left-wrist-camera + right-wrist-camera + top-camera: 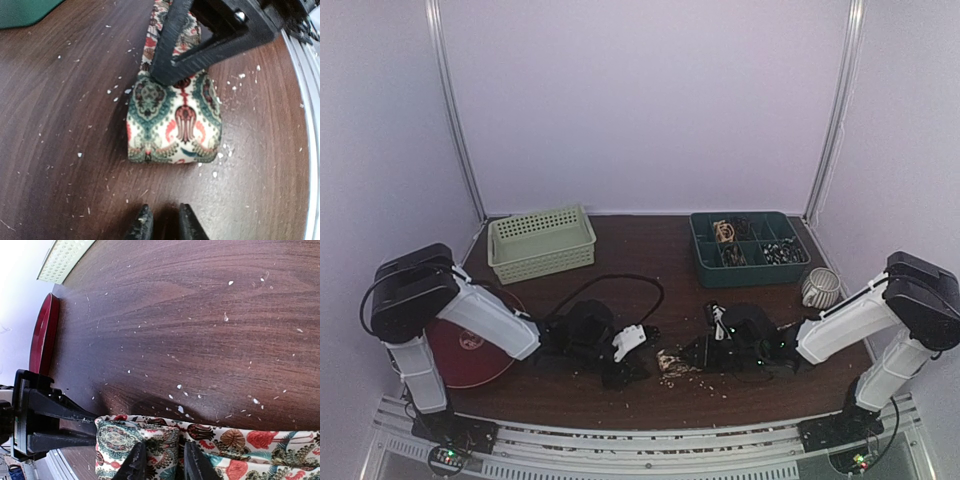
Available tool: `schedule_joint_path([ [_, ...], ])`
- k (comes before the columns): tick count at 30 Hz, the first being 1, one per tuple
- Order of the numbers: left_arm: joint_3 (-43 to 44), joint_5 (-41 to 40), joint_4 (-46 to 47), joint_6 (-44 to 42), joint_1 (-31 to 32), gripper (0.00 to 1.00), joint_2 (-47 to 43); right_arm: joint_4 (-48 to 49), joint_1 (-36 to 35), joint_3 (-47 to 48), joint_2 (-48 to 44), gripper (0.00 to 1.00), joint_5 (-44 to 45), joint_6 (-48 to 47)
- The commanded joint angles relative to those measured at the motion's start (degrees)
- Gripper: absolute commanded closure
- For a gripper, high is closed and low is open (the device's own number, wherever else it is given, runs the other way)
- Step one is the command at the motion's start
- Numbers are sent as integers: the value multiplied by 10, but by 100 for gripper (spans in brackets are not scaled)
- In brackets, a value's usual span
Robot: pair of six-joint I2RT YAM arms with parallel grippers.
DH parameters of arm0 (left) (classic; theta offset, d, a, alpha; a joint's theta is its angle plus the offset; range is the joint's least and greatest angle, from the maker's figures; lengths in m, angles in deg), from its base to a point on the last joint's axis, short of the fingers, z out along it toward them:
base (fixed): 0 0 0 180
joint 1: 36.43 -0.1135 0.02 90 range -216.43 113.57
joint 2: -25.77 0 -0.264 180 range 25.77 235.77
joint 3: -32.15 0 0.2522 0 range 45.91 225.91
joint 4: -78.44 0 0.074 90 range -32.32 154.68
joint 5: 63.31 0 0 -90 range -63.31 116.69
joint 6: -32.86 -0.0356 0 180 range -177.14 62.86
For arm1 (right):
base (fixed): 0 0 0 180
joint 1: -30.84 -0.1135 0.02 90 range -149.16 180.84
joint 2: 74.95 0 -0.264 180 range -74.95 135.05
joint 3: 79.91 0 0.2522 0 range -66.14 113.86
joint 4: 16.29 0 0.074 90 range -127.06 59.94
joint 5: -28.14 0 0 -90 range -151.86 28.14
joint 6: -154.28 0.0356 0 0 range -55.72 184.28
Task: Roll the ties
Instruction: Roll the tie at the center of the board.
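One tie [175,120], cream with a teal and red pattern, lies on the brown table with its near end folded over. It also shows in the right wrist view [250,445] and small in the top view [672,365]. My right gripper [162,460] is shut on the folded end; its fingers [190,45] show pressing on it from above in the left wrist view. My left gripper [162,225] sits just short of the fold, empty, its jaws a narrow gap apart. In the top view both grippers, left [625,370] and right [705,355], meet at the tie.
A pale green basket [540,243] and a teal divided tray [748,248] stand at the back. A red plate [470,350] lies under the left arm. A striped cup [820,288] is at the right. A black cable [620,285] loops mid-table. Pale crumbs are scattered round the tie.
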Motion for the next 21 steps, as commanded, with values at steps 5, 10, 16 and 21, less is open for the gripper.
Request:
schedule_joint_path([
  [5, 10, -67, 62, 86, 17, 100, 25, -32, 1, -9, -19, 73, 22, -13],
  [10, 32, -51, 87, 104, 30, 100, 52, -34, 1, -12, -22, 73, 27, -14],
  [16, 49, -41, 104, 114, 32, 100, 68, -26, 2, -18, -24, 73, 22, -13],
  [21, 67, -33, 106, 113, 33, 100, 67, -27, 3, -28, -38, 73, 30, -13],
])
